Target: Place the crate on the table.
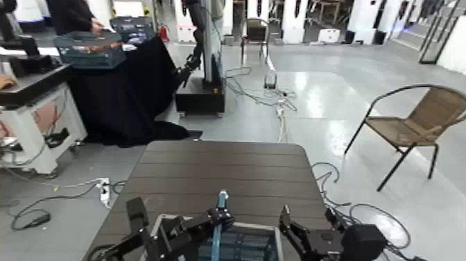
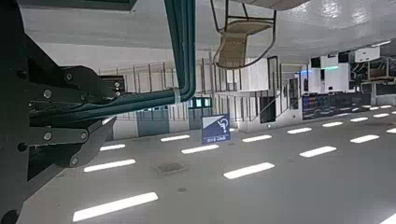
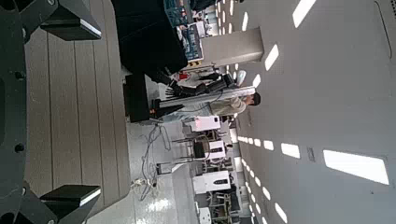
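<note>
Your crate (image 1: pixel 239 244) sits at the near edge of the table (image 1: pixel 222 173), low in the head view, with only its grey rim, part of its blue-grey interior and its thin upright light-blue centre handle (image 1: pixel 221 203) showing above the bottom of the frame; whether its base rests on the slatted top cannot be told. Your left gripper (image 1: pixel 211 221) is at the crate's left side, its dark fingers reaching in to the base of the handle, and in the left wrist view a teal bar (image 2: pixel 179 42) runs past the black finger linkage (image 2: pixel 56 103); the fingers are closed on the handle. Your right gripper (image 1: pixel 295 232) is at the crate's right rim; the right wrist view shows its 2 fingers (image 3: pixel 77 201) spread wide apart with bare brown planks between them, pinching nothing. The far part of the table top is bare. Beyond it you have a black-draped table (image 1: pixel 128 90) at the left carrying 2 darker teal crates (image 1: pixel 90 50), with a person in dark clothing (image 1: pixel 73 14) behind them, a white workbench (image 1: pixel 31 104) at the far left, cables (image 1: pixel 274 97) on the grey floor, and a wicker chair with a black frame (image 1: pixel 412 125) at the right.
</note>
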Controlling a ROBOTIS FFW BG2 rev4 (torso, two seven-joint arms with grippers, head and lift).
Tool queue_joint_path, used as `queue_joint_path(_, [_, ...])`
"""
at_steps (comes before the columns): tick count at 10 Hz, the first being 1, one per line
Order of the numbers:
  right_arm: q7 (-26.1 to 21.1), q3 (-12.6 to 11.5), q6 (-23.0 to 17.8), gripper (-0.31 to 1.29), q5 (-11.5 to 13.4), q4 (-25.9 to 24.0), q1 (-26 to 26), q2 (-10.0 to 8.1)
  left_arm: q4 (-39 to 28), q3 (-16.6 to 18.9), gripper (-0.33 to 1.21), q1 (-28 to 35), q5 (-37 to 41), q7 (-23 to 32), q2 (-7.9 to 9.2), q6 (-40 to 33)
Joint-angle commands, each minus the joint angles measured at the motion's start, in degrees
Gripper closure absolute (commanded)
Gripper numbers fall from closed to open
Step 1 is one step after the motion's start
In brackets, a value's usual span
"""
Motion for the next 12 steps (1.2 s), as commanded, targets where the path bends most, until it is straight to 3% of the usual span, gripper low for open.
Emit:
queue_joint_path(1, [0.00,-0.08,-0.20,0.14,0.00,0.09,0.10,0.17,1.30,-0.25,1.19,-1.24,0.00,0.01,-0.18,-0.67])
queue_joint_path(5, [-0.08,-0.08,-0.56,0.14,-0.09,0.35,0.10,0.26,7.54,-2.10,1.19,-6.25,0.00,-3.06,-0.36,-1.02])
queue_joint_path(12, [0.00,0.53,-1.00,0.14,-0.53,1.05,-0.70,-0.09,23.53,-9.04,1.19,-20.14,-9.49,-16.95,0.61,-2.07])
